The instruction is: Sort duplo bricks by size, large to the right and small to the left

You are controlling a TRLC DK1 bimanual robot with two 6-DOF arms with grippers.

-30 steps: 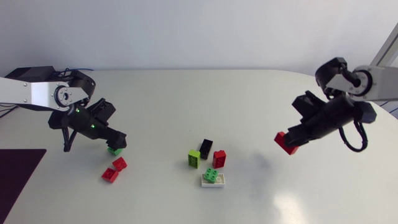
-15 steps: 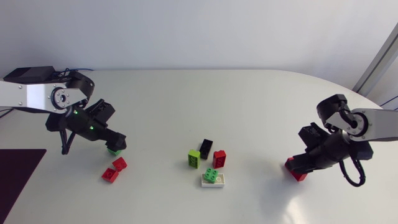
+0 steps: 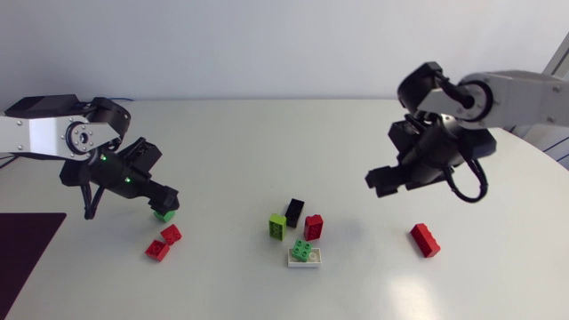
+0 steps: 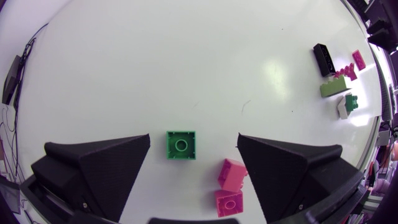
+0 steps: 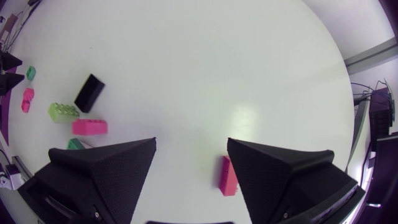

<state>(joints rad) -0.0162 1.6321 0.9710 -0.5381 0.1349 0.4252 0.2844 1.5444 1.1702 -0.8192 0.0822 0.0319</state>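
The right gripper (image 3: 384,180) is up off the table (image 3: 267,133), fingers spread, nothing between them. The long red brick (image 3: 425,240) lies flat below it, nearer one finger, untouched. I read that as one large brick sorted.

The left gripper (image 3: 164,203) is also spread, low over the small green brick (image 4: 181,145), which sits between its fingers, clear of both. Two small red bricks (image 4: 229,186) lie just beside it, closer to one finger.

The middle pile (image 3: 298,231) (black, lime, red, green on white) is to the left of the right gripper, well apart.

Likely step: fetching the next brick. That calls for lowering over one piece without nudging its neighbours.
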